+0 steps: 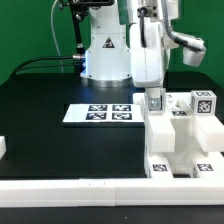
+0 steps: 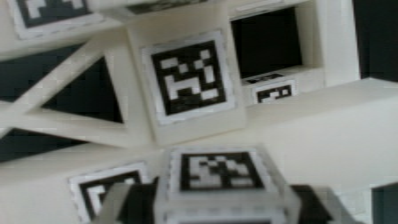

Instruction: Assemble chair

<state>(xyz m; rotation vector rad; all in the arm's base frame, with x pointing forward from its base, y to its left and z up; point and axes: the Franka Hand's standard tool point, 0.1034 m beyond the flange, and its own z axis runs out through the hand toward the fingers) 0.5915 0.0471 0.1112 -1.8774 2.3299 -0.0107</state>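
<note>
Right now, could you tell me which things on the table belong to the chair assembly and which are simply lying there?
Part of the job:
- tagged white chair pieces, grouped against the border rail
- the small tagged piece between the gripper fingers

Just lying about:
- the marker board, flat on the black table
- the long white border rail

Pretty simple setup here: a green backdrop (image 1: pixel 30 30) runs behind everything, like a chroma-key wall. The surface (image 1: pixel 40 100) is matte black and takes up most of the exterior view. The marker board (image 1: pixel 100 113) lies flat on it near the middle, thin and white with two rows of black-and-white tags. A long plain white border rail (image 1: pixel 70 187) runs along the near edge. A couple of dark cables (image 1: pixel 40 62) trail across the back. Lighting looks even, no harsh shadows.
</note>
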